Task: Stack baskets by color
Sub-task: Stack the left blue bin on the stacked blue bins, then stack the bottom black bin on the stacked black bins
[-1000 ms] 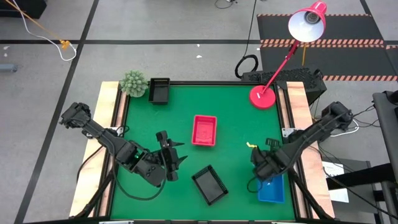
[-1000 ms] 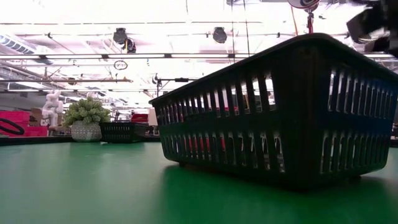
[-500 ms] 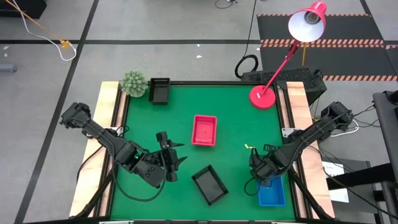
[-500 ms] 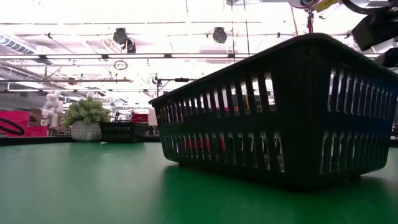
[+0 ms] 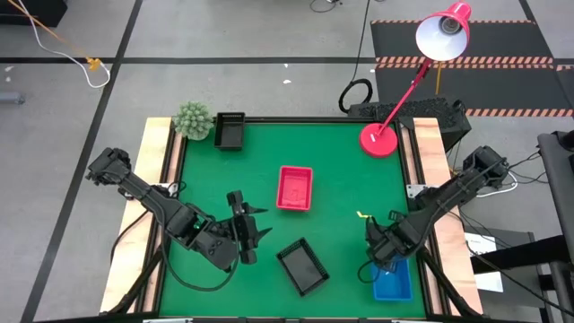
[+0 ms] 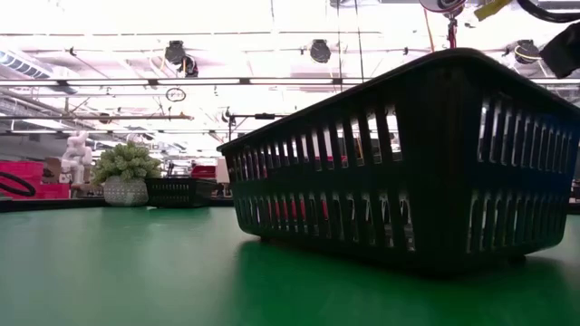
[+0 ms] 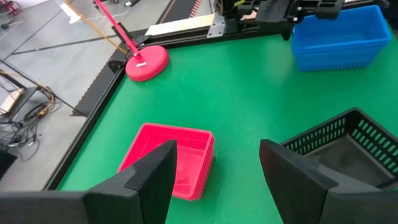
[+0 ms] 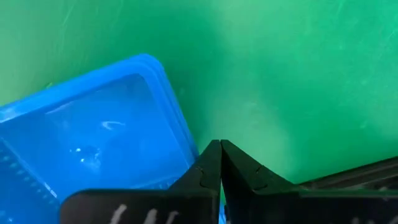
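The right gripper (image 5: 375, 235) hangs just above the blue basket (image 5: 392, 279), apparently closed; the left gripper (image 5: 254, 224), fingers spread, sits between the red basket (image 5: 295, 187) and a black basket (image 5: 302, 266); another black basket (image 5: 230, 130) lies far off.

Open green mat (image 5: 345, 197) between red basket (image 5: 295, 188) and lamp base (image 5: 378, 140).

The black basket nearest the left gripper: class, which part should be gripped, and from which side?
Probably a long rim wall of the black basket, from above. It sits upright, mouth open, angled on the mat; the open left gripper could straddle that thin wall.
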### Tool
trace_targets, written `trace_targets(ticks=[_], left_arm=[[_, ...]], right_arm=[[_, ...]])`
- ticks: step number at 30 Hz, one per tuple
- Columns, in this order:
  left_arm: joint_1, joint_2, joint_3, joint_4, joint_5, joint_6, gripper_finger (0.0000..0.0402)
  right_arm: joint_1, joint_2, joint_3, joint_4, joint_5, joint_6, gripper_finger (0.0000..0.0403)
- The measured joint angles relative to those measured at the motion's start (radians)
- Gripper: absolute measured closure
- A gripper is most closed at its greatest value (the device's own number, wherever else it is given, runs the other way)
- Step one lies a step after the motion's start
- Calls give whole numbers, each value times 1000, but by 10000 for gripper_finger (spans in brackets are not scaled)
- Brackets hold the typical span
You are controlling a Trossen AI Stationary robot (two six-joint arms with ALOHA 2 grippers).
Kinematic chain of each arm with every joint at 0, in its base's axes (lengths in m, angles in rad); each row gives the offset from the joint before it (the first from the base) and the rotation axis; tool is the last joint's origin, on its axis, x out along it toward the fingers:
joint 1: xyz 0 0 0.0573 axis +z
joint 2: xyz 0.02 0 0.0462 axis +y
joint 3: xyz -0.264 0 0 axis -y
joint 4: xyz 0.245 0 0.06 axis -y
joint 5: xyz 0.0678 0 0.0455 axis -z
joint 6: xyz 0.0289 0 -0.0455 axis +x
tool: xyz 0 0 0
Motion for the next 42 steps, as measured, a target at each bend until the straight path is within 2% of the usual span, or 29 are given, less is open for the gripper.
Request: trace_targets(ticks=[6, 10, 15, 21, 26, 30, 35, 42], left_arm=[[0, 0, 0, 19, 1, 1, 170], [0, 3, 0, 58, 60, 58, 170], [-10, 58, 2, 100, 137, 65, 170], [-34, 189, 2, 219, 263, 64, 170], [-40, 294, 3, 404, 329, 20, 170], [-42, 386, 53, 425, 365, 4, 170], [-47, 506, 177, 423, 407, -51, 170], [-45, 646, 350, 377, 407, -88, 170]], right_arm=[[11, 0, 0, -7, 9, 26, 403], [11, -13, 0, -7, 92, 19, 403], [11, -55, 0, -6, 299, 11, 403], [24, -93, 0, 34, 567, -39, 403], [24, -102, 0, 86, 729, -105, 403], [21, -102, 0, 124, 866, -166, 403], [4, -102, 0, 174, 895, -243, 403], [-3, -102, 0, 200, 893, -240, 403]])
